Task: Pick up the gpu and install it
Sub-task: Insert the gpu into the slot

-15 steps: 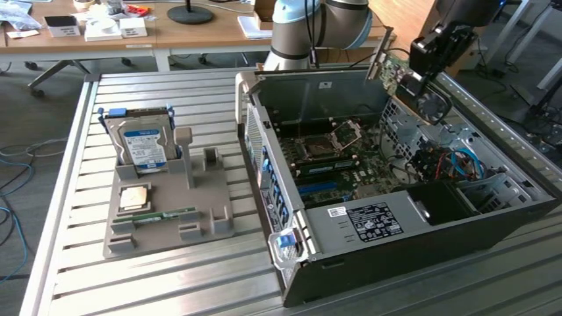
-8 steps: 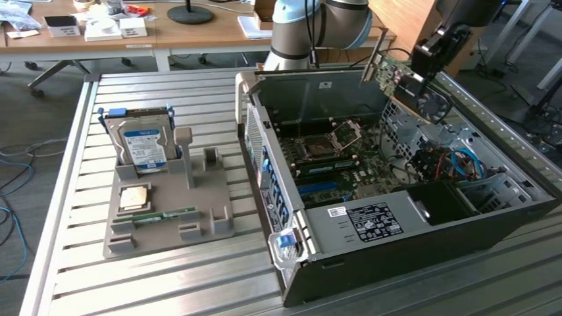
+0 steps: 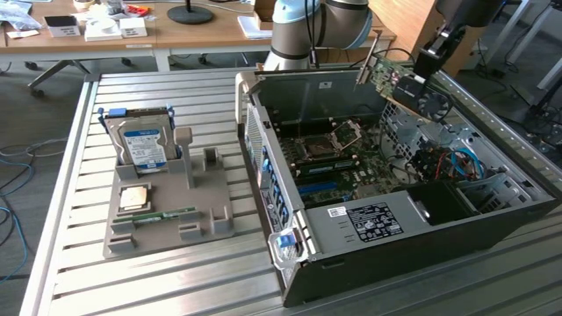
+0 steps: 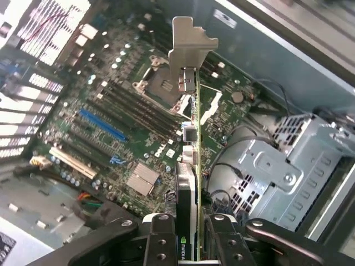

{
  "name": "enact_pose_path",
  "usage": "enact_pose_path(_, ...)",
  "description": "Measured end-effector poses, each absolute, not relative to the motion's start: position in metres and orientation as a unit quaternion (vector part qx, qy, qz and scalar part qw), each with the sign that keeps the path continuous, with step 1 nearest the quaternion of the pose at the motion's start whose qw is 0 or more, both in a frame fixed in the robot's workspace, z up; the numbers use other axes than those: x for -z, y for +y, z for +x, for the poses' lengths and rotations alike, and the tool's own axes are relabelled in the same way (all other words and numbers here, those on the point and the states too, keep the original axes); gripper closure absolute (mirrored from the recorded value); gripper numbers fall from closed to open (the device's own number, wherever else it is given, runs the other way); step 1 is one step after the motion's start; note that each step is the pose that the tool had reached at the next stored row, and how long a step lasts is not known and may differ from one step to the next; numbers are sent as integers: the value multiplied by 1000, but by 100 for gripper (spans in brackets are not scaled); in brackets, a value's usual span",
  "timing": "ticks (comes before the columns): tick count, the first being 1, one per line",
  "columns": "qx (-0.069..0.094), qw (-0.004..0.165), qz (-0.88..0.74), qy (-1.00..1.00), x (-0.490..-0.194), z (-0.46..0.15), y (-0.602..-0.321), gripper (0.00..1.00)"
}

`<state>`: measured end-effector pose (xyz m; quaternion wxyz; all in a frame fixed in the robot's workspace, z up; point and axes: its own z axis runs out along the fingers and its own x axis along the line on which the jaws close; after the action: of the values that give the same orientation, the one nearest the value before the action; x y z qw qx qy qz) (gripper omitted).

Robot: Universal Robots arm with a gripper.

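One half of the job looks done. The gpu [image 3: 411,91] is off any rest and in the air, grasped by the gripper [image 3: 424,71] above the rear part of the open computer case [image 3: 491,217]. It hangs tilted over the case, with its green board and black cooler both showing, and as far as I can judge it touches nothing inside.

In the wrist view the gpu [image 4: 187,183] is seen edge-on. The gripper [image 4: 191,233] has its fingers [image 4: 161,235] clenched on the card's two faces. The silvery end bracket [image 4: 191,41] is at the end of the card farthest from the wrist.

Below the card, on the floor of the case, lies the motherboard [image 4: 127,127], with its CPU socket [image 4: 158,83] and a blue expansion slot [image 4: 102,124]. I can make out no card seated in any of the slots. The picking up therefore looks complete, while the installing is not done: the card is well apart from the board, its connector edge not in any slot.

Outside the case, toward the exterior view's left, a grey tray [image 3: 210,227] holds an upright hard drive [image 3: 145,146], a CPU chip [image 3: 133,196] and a green RAM stick [image 3: 168,214]. All three are well apart from the gripper.
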<state>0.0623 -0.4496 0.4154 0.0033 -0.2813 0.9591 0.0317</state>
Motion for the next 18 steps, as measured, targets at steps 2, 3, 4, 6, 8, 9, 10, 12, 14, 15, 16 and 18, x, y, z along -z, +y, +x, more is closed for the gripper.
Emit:
enact_pose_path(2, -32, 3, -299, 954, -415, 62, -450, 73)
enact_pose_path(3, -32, 2, -308, 951, -415, 62, -450, 73)
enact_pose_path(4, -32, 2, -316, 948, -415, 62, -450, 73)
enact_pose_path(6, -32, 2, -333, 942, -415, 62, -450, 73)
enact_pose_path(8, -32, 1, -350, 936, -415, 62, -450, 73)
enact_pose_path(9, -32, 1, -359, 933, -415, 62, -450, 73)
enact_pose_path(10, -32, 0, -368, 929, -415, 62, -450, 73)
enact_pose_path(12, -32, 0, -384, 923, -415, 62, -450, 73)
enact_pose_path(14, -32, -1, -401, 916, -415, 62, -450, 73)
enact_pose_path(15, -32, -1, -409, 912, -415, 62, -450, 73)
enact_pose_path(16, -32, -1, -418, 908, -415, 62, -450, 73)
enact_pose_path(18, -32, -2, -434, 900, -414, 62, -450, 73)
